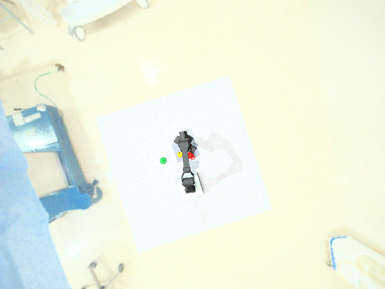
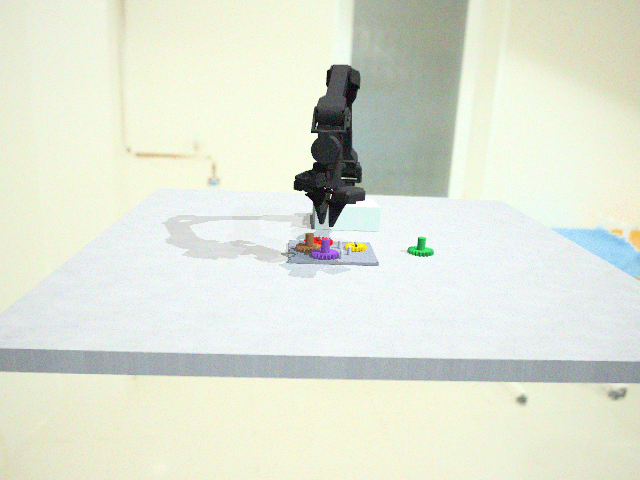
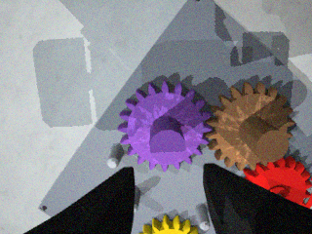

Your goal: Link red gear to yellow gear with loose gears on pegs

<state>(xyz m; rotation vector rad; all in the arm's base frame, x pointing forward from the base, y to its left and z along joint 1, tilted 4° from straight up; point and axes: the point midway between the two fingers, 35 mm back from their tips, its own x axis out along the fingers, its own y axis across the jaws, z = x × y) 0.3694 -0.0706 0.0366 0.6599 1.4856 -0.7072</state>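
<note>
My gripper [image 2: 326, 224] [image 3: 168, 175] is open and empty above the grey board [image 1: 175, 149] [image 2: 369, 264] [image 3: 88, 171]; the arm hides it in the top view. A purple gear [image 2: 324, 254] [image 3: 146, 114] sits low on the board, its teeth at those of the brown gear [image 2: 305, 248] [image 3: 234, 109]. The brown gear's teeth reach the red gear [image 1: 190, 153] [image 2: 331, 242] [image 3: 278, 180]. The yellow gear [image 1: 179, 153] [image 2: 355, 247] [image 3: 171, 226] is apart from the purple one. A green gear [image 1: 163, 161] [image 2: 420, 251] stands upright on the table, off the board.
Bare pegs show beside the purple gear [image 3: 112, 162] and near the yellow gear [image 3: 204, 223]; another is partly hidden by the left finger. A white block [image 2: 367, 217] stands behind the board, at the arm's base. The purple and brown knobs stick up below the gripper.
</note>
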